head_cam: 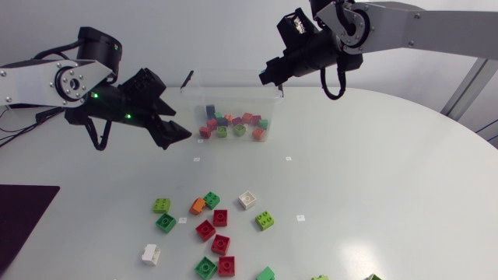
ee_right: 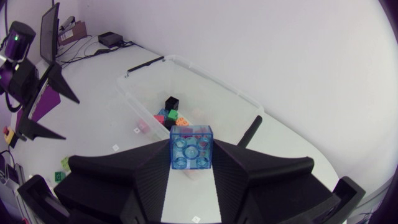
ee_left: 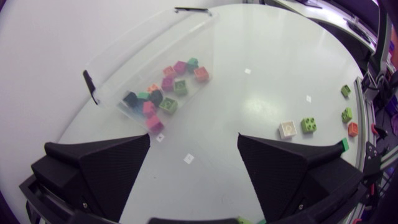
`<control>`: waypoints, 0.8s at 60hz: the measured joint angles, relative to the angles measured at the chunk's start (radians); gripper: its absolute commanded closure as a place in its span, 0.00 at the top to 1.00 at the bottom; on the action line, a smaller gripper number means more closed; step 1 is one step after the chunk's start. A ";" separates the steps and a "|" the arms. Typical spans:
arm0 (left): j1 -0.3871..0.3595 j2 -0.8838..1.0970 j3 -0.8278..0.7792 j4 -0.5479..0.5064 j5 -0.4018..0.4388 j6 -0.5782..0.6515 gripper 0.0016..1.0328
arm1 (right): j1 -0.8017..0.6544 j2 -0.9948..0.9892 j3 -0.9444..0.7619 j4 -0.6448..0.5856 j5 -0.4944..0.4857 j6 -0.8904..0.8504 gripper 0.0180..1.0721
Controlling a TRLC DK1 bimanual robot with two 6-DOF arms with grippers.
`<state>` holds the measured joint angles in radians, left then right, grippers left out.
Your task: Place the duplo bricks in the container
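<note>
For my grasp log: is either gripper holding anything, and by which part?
The right gripper clamps a translucent blue plastic duplo brick by its two opposite sides. The left gripper is open and empty.

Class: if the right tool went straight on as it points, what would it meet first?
Most likely the clear container, which lies ahead of the right tool and its blue brick; depth is unclear.

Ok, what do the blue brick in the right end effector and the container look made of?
The translucent blue studded brick looks like glossy hard plastic: light passes through it. The clear rectangular container seems thin transparent plastic: the coloured bricks inside show through its walls.
</note>
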<state>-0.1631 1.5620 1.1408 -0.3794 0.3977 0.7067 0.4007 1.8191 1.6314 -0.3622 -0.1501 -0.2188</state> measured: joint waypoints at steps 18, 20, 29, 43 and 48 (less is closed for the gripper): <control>-0.035 -0.005 -0.095 -0.079 0.014 0.193 0.95 | -0.003 0.116 0.131 0.030 0.002 0.041 0.27; -0.035 -0.005 -0.099 -0.087 0.014 0.212 0.95 | -0.003 0.126 0.142 0.034 0.004 0.043 0.27; -0.054 0.014 -0.107 -0.121 0.014 0.287 0.95 | -0.003 0.188 0.205 0.060 0.024 0.059 0.27; -0.082 0.060 -0.144 -0.133 0.014 0.385 0.95 | 0.004 0.303 0.337 0.055 0.046 0.063 0.32; -0.096 0.072 -0.163 -0.137 0.014 0.432 0.95 | 0.008 0.346 0.395 0.042 0.047 0.063 0.63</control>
<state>-0.2592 1.6344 0.9783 -0.5159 0.4114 1.1389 0.4088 2.1654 2.0266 -0.3199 -0.1032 -0.1562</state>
